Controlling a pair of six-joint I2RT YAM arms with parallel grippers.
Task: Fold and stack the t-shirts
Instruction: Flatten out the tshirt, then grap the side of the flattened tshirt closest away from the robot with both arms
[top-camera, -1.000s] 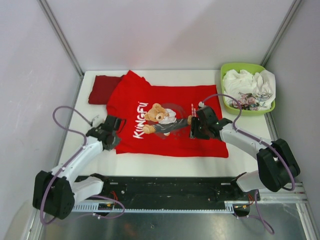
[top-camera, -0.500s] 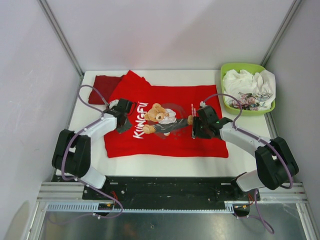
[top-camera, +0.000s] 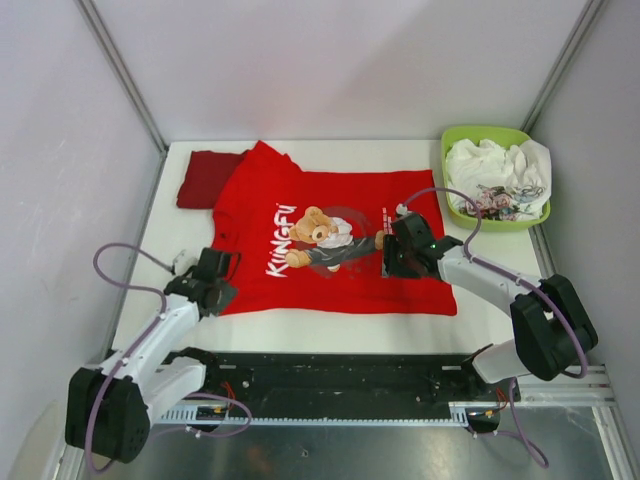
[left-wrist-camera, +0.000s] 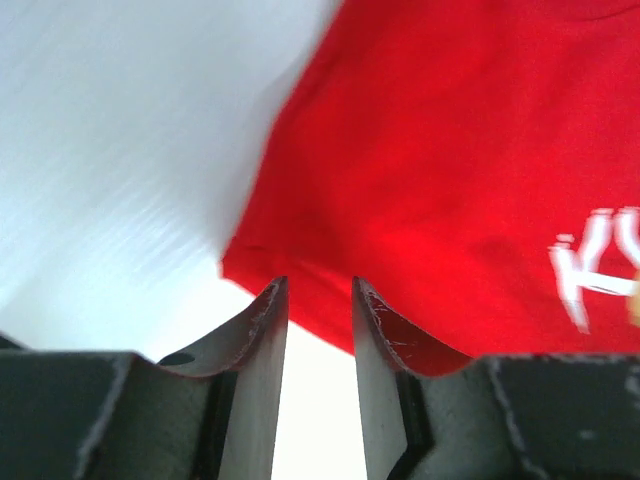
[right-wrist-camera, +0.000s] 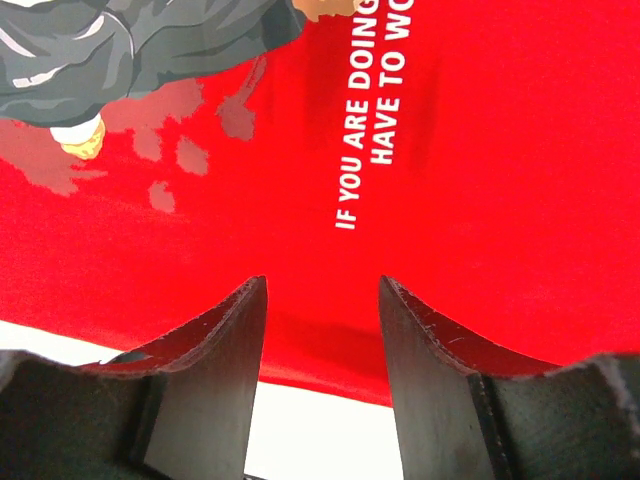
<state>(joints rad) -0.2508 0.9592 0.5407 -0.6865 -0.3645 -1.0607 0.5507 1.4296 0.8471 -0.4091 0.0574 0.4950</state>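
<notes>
White counter (top-camera: 300, 330), pale walls (top-camera: 330, 60); KUNGFU tee (top-camera: 330, 285) flat beneath right claw (right-wrist-camera: 322, 282), corner just ahead of left claw (left-wrist-camera: 318, 285); both claws parted, empty.

Bear tee (top-camera: 325, 240) between plain tee (top-camera: 205, 178) and basket (top-camera: 470, 132)

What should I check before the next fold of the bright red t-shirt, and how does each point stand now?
1. Bright red t-shirt spread out, print up: ok.
2. Left gripper open, no cloth between its jaws: ok.
3. Left gripper at the shirt's near left corner, hem just ahead of it: ok.
4. Right gripper open over the shirt, close to the near hem: ok.
5. Right gripper touching the cloth: cannot tell.
6. Dark red t-shirt folded at the far left, ready as a stack base: ok.
</notes>
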